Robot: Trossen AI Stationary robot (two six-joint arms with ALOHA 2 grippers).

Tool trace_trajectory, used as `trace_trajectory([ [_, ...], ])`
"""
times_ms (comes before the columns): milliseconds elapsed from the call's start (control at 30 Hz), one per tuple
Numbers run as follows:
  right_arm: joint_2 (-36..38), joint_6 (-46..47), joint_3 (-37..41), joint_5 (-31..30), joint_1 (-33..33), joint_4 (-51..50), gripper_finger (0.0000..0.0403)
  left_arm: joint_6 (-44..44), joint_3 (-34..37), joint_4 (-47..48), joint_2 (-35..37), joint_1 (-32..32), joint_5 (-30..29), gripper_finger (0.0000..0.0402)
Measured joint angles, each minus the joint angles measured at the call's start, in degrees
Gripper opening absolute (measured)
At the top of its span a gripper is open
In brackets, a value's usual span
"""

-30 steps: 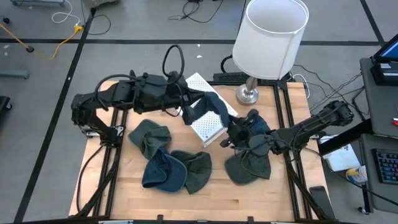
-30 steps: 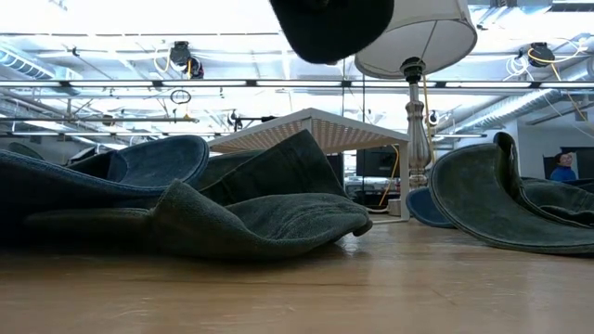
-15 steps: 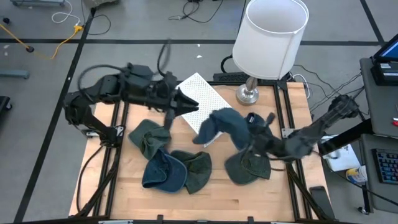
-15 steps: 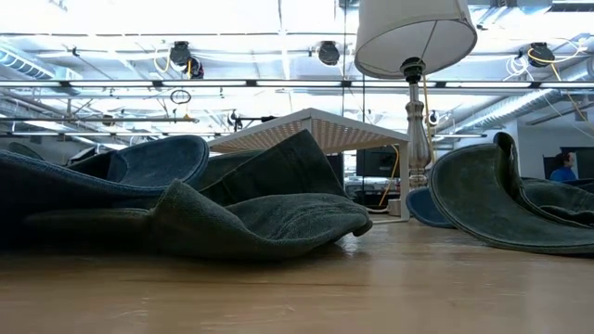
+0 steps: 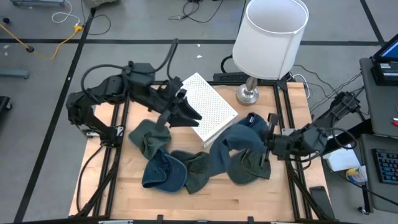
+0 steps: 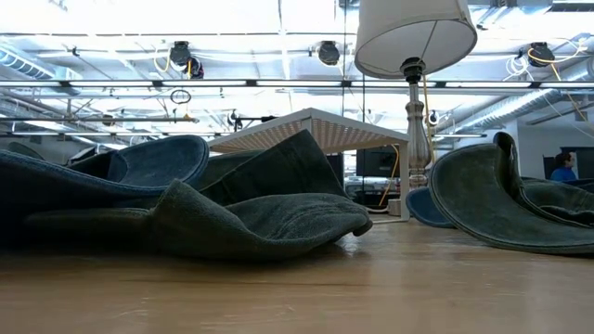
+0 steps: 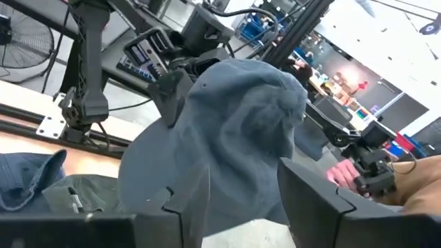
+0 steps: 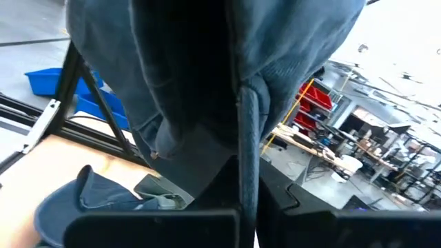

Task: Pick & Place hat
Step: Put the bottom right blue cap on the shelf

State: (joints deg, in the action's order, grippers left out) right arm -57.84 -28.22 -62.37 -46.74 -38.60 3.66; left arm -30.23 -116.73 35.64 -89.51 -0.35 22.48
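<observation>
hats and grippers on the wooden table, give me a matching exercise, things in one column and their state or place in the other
Things:
1. blue-grey denim hat
2. white perforated panel
3. left gripper
4. white lamp shade

States:
A. open, holding nothing
B. hanging from the right gripper
C. tilted, between the arms
D. above the table's far right corner

Pairs: 1-B, 2-C, 3-A, 4-D

Overhead looking down, low table-level sideways, wrist views close, probably sharing hats [image 5: 239, 152]

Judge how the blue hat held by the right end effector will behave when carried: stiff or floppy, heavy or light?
Probably floppy: the blue hat droops in folds from the right end effector. Likely light, since a pinch on one edge seems to hold it. It may swing and brush the green hat below.
</observation>
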Motion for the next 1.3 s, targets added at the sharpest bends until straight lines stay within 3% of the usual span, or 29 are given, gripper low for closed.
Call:
trace_trajectory([
  [467,-3.55,7.64,0.00,4.12,4.91,-2.29,0.0001,-0.27,0.04,-2.62,-2.84,-0.15,1.42,0.0214],
  [833,-4.01,12.54,0.00,5.12,7.09,-5.28,0.0001,-0.14,0.00,-2.74,-4.18,-2.75,3.01,0.0214],
  [1300,-4.01,15.56,0.00,8.08,7.14,-5.31,0.0000,3.38,0.02,0.37,-5.64,-3.59,-3.13,0.0214],
])
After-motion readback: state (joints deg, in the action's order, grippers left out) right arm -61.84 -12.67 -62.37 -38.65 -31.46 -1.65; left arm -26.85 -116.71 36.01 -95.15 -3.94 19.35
